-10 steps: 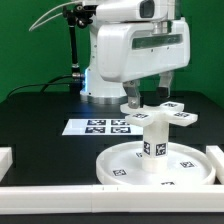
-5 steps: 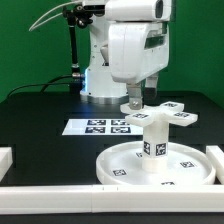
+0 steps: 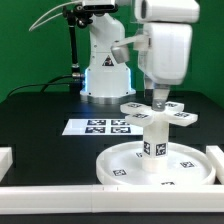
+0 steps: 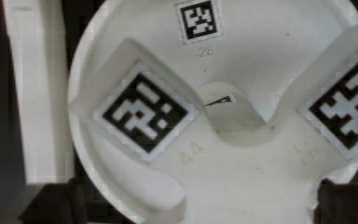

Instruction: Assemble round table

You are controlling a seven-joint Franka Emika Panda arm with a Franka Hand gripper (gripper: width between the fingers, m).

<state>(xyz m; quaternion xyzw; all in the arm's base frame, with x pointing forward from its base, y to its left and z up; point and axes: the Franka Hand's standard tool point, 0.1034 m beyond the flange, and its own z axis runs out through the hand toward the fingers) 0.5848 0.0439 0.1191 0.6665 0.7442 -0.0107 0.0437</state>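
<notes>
The lobed cross piece (image 3: 158, 114) sits atop the post (image 3: 155, 142) — directly beneath the end effector (image 3: 159, 101), whose jaws are open.

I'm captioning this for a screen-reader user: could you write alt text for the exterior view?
A white robot arm's gripper hangs over a white cross piece sitting on top of a short post, which stands upright in the centre of a large white disc on a black table. Behind lies a flat marker board.
</notes>
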